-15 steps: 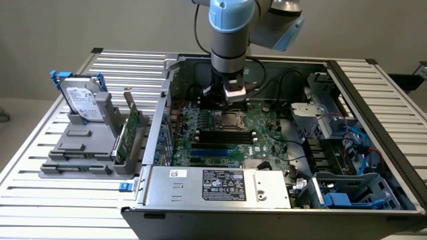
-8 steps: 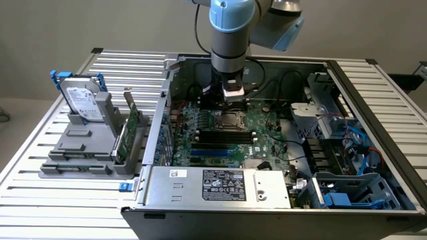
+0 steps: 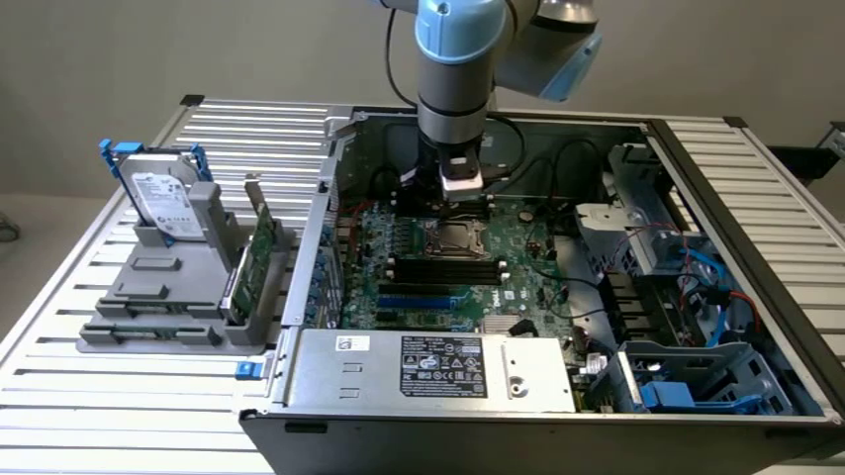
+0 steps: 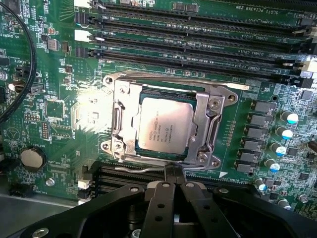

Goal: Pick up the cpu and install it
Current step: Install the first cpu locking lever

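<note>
Lying in one socket (image 4: 214,130), one cpu (image 4: 166,124) near one closed pincer (image 4: 173,174)

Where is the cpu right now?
The cpu sits in its metal-framed socket on the motherboard, between two banks of memory slots, inside the computer case near the exterior view's middle; the gripper is at the socket's edge.

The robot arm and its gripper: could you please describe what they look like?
The arm is a grey metal cylinder with light-blue joint caps and a black cable running beside it. The gripper has black linkage fingers dotted with round pivot pins.
</note>
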You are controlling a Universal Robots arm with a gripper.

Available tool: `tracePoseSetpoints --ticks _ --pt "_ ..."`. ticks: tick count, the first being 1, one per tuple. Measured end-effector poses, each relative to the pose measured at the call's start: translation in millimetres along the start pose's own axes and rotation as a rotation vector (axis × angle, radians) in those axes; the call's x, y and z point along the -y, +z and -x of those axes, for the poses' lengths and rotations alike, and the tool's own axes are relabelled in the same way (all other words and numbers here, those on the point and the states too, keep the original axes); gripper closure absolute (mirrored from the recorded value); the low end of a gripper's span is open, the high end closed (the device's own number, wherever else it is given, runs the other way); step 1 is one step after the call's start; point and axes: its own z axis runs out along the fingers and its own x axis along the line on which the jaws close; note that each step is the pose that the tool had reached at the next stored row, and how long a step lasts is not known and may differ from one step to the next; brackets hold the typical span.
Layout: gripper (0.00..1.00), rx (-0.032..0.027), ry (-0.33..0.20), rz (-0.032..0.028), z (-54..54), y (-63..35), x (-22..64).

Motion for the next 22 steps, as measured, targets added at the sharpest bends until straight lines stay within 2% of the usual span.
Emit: tracePoseSetpoints --ticks 14,16,19,22 --pt "0.89 0.0009 0.000 -0.0003 -0.5 0.5 3.8" --pt "0.89 0.0025 0.001 -0.0003 -0.5 0.6 4.5" --pt "0.89 0.0091 0.002 -0.0011 -0.4 -0.9 5.4" --pt "0.89 0.0130 0.003 -0.0016 0.6 -5.1 6.6"
